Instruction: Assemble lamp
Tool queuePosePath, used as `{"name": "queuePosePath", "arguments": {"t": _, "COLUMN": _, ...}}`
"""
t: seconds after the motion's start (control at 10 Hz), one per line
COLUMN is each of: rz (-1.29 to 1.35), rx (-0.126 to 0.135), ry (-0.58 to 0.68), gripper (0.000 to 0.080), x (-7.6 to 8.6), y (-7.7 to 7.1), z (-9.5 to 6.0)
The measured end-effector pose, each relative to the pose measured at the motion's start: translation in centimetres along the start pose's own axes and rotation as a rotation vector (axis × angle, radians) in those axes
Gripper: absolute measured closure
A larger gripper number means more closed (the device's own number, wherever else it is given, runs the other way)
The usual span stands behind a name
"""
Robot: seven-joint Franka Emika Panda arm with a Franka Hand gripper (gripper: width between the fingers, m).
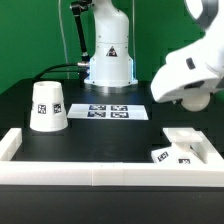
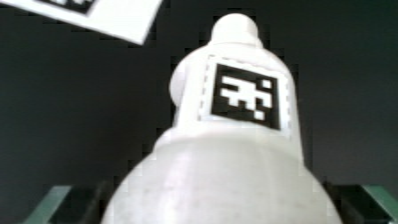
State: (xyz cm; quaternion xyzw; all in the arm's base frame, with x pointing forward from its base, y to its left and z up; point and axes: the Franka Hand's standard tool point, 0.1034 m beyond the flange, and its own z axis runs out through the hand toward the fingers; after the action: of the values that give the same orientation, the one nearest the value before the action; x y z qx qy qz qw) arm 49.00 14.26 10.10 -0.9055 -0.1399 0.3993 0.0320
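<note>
Bulb (image 2: 228, 130) seems pinched by its wide end between my fingers (image 2: 54, 207), while the base (image 1: 185, 148) lies at the exterior view's right, so I should hold it straight, line it over the base and descend slowly.

Black table (image 1: 100, 140) with a white rim (image 1: 100, 172), carrying white parts.
The shade (image 1: 47, 105) stands wide end down toward the exterior view's left. The marker board (image 1: 108, 111) lies flat mid-table, just before the arm's foot (image 1: 108, 68) at the back. The base (image 1: 182, 148) sits in the rim's corner on the exterior view's right.
</note>
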Motion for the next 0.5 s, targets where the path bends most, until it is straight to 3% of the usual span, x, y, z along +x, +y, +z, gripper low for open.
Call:
{"name": "queuePosePath", "arguments": {"t": 0.1, "rz": -0.001, "rx": 0.002, "ry": 0.02, "gripper": 0.022, "x": -0.1, "y": 0.3, "z": -0.8}}
{"name": "queuePosePath", "arguments": {"t": 0.3, "rz": 0.0, "rx": -0.001, "ry": 0.056, "gripper": 0.022, "x": 0.5, "y": 0.3, "z": -0.6}}
{"name": "queuePosePath", "arguments": {"t": 0.5, "rz": -0.02, "rx": -0.016, "ry": 0.182, "gripper": 0.022, "x": 1.9, "y": 0.7, "z": -1.5}}
